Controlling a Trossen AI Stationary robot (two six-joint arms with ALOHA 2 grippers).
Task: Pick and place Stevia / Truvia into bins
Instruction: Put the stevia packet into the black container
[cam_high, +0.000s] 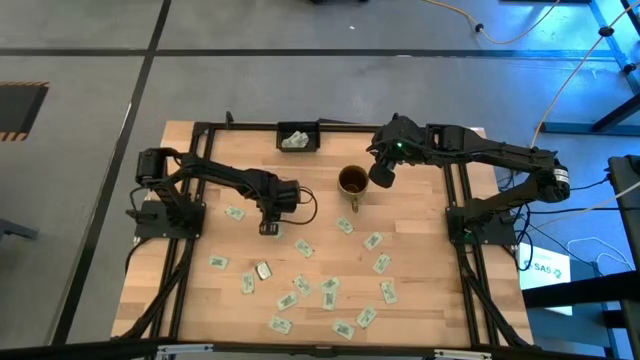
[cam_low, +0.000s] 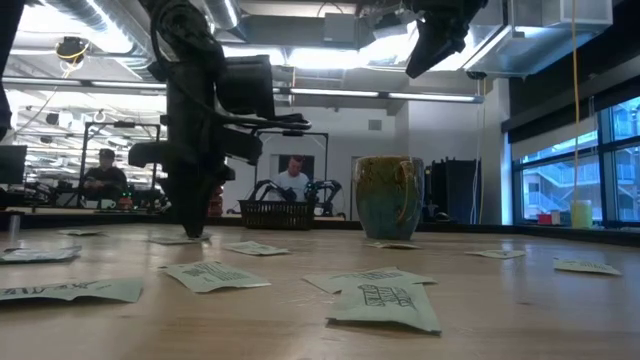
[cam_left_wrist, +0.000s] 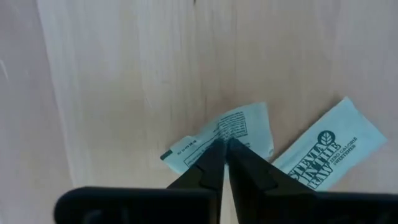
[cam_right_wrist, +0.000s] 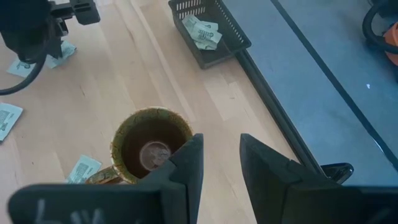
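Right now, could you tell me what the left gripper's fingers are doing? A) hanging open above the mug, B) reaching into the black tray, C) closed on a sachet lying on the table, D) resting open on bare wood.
C: the left wrist view shows the left gripper with its fingertips pinched together on a sachet lying on the wooden table, far from the mug and the black tray.

The middle of the pale wooden surface (cam_high: 420, 300) is blocked by the round brown-gold mug (cam_high: 352, 181), over whose right rim the right gripper (cam_high: 380, 176) is hung. Bare wood is left at far left, while white-and-green paper sachets (cam_high: 330, 290) are strewn across the lower centre.
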